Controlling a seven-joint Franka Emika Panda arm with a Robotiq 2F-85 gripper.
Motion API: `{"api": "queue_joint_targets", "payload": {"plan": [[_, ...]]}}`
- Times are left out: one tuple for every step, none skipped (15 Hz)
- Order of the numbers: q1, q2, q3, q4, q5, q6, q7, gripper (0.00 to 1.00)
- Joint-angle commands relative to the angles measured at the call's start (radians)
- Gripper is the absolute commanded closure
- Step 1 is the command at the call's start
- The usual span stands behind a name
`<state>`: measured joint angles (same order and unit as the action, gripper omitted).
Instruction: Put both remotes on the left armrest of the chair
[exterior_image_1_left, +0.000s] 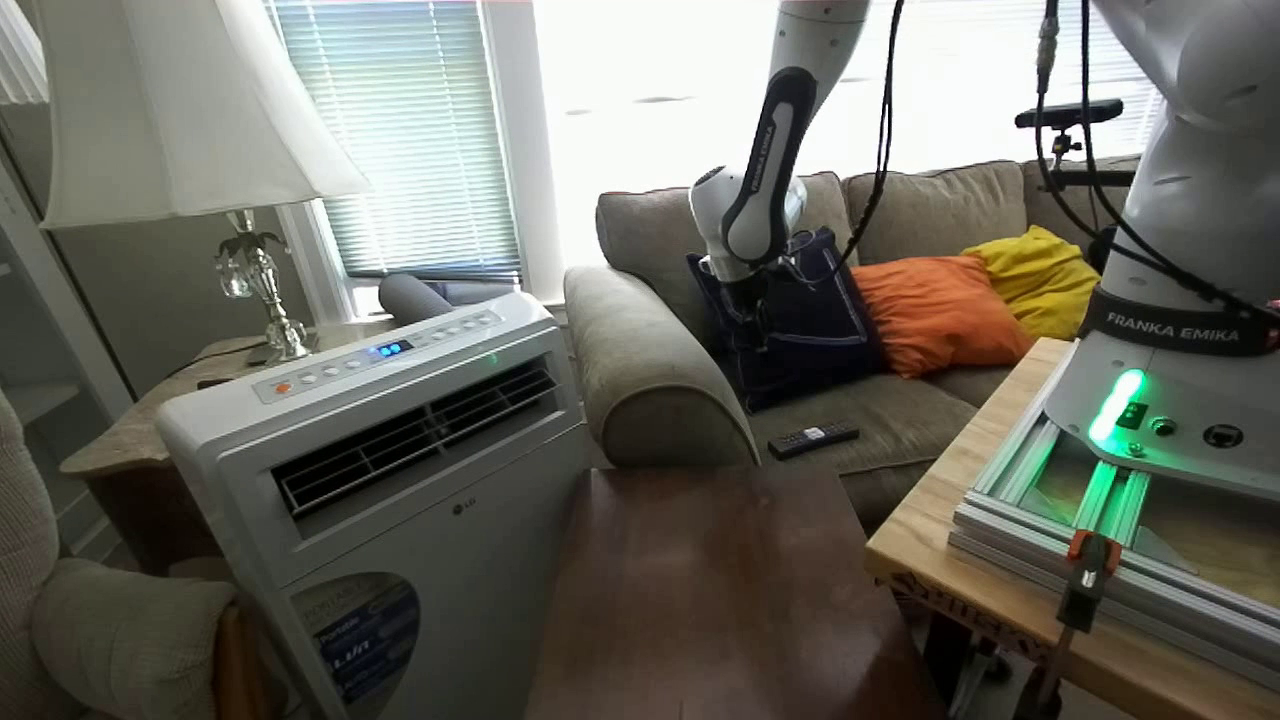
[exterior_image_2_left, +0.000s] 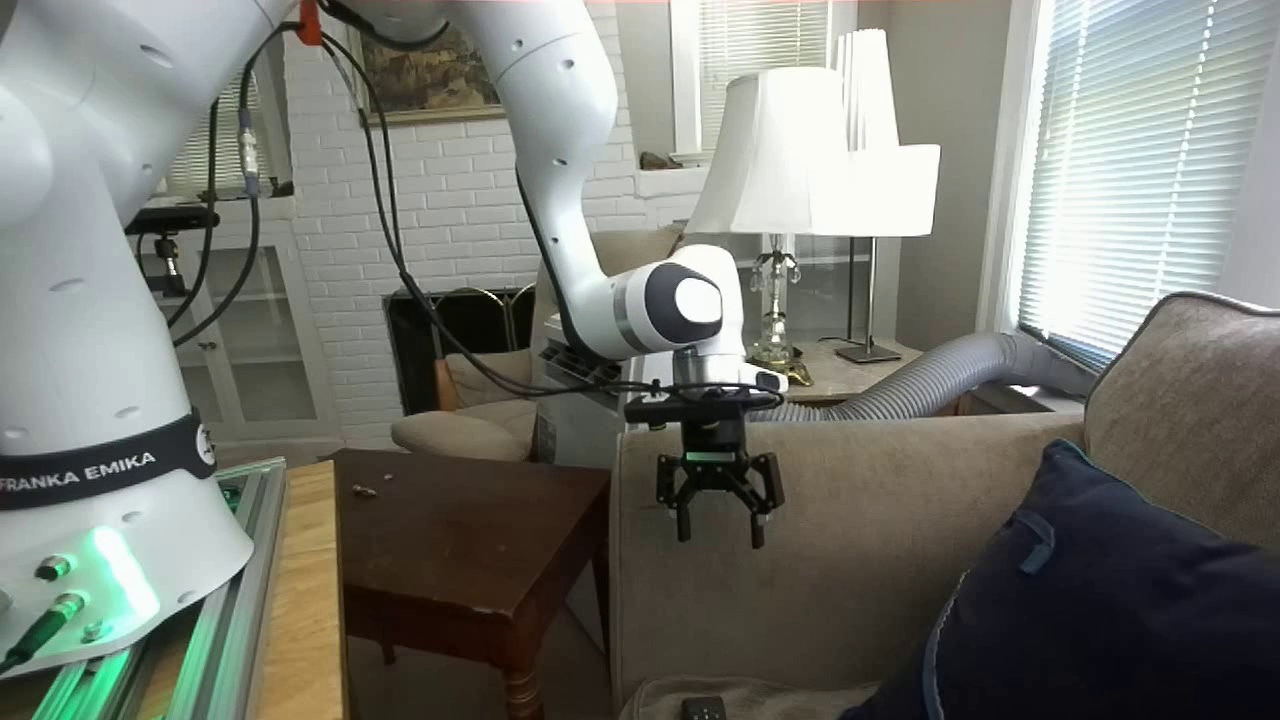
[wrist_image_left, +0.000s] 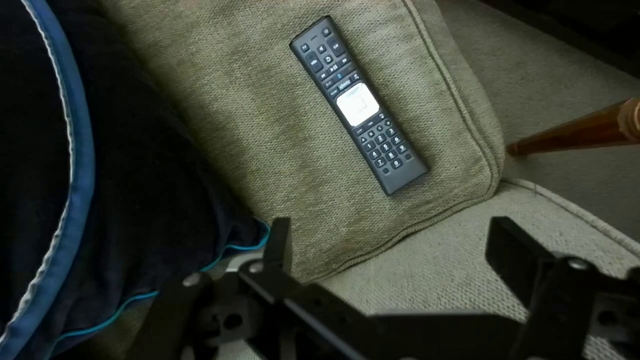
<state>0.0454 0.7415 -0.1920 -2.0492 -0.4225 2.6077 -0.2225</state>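
Note:
A slim black remote (wrist_image_left: 357, 105) with a pale patch in its middle lies on the sofa seat near its front corner. It also shows in both exterior views (exterior_image_1_left: 814, 440) (exterior_image_2_left: 703, 708). I cannot make out a second remote. The beige sofa (exterior_image_1_left: 940, 210) has a broad rolled armrest (exterior_image_1_left: 655, 350); its inner side faces the gripper (exterior_image_2_left: 721, 526). My gripper (exterior_image_2_left: 720, 535) is open with nothing between its fingers, pointing down above the seat beside the armrest. In the wrist view the gripper (wrist_image_left: 390, 235) is apart from the remote, which lies beyond the fingertips.
A navy cushion (exterior_image_1_left: 810, 320) leans close to the gripper, then orange (exterior_image_1_left: 940, 310) and yellow (exterior_image_1_left: 1035, 280) cushions. A white air conditioner (exterior_image_1_left: 430, 530) and dark wooden table (exterior_image_1_left: 700, 580) stand by the armrest. A lamp (exterior_image_1_left: 265, 290) stands on a side table.

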Motion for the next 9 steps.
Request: {"api": "queue_joint_targets", "payload": {"plan": [[-0.007, 0.048, 0.006, 0.060, -0.011, -0.042, 0.018, 0.00], [0.002, 0.070, -0.008, 0.078, -0.021, -0.045, 0.034, 0.00], [0.014, 0.100, -0.031, 0.107, -0.018, -0.066, 0.074, 0.00], [0.012, 0.132, -0.048, 0.132, -0.015, -0.068, 0.109, 0.00], [0.004, 0.162, -0.060, 0.151, -0.024, -0.035, 0.123, 0.00], [-0.015, 0.203, -0.063, 0.185, -0.026, -0.028, 0.107, 0.00], [-0.047, 0.227, -0.051, 0.206, -0.023, -0.011, 0.060, 0.00], [-0.066, 0.269, -0.055, 0.230, -0.048, 0.043, 0.019, 0.00], [-0.115, 0.297, -0.027, 0.251, -0.056, 0.089, -0.063, 0.00]]}}
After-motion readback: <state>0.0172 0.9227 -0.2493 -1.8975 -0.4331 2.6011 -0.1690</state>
